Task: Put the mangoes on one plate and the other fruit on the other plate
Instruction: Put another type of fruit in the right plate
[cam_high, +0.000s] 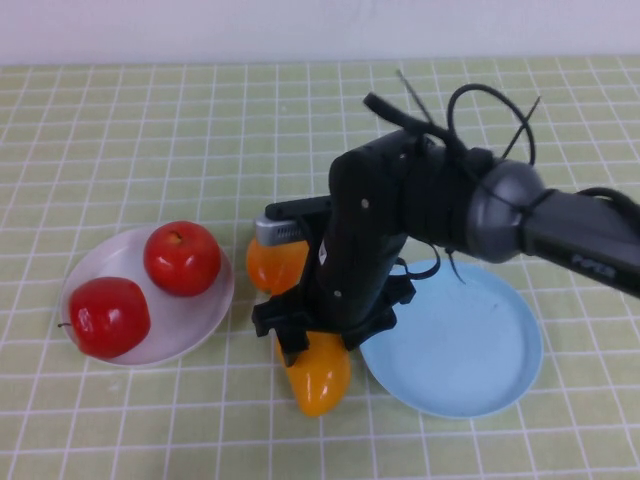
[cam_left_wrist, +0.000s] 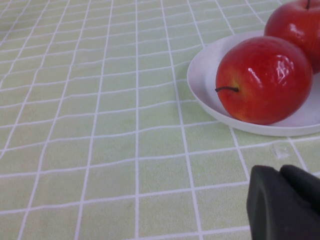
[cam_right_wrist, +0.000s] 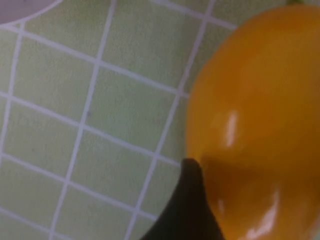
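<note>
Right gripper (cam_high: 318, 340) sat lower centre of high view, jaws spread over near mango (cam_high: 318, 375); one finger beside its skin in wrist view, not clamped. You needed jaws astride its middle before closing; glossy skin, likely slippery. Second mango (cam_high: 275, 265) just above. Blue plate (cam_high: 490, 350) empty at right. Apples (cam_high: 182, 257) on white plate (cam_high: 190, 325), left. Left gripper (cam_left_wrist: 285, 202) closed, raised beside white plate.
</note>
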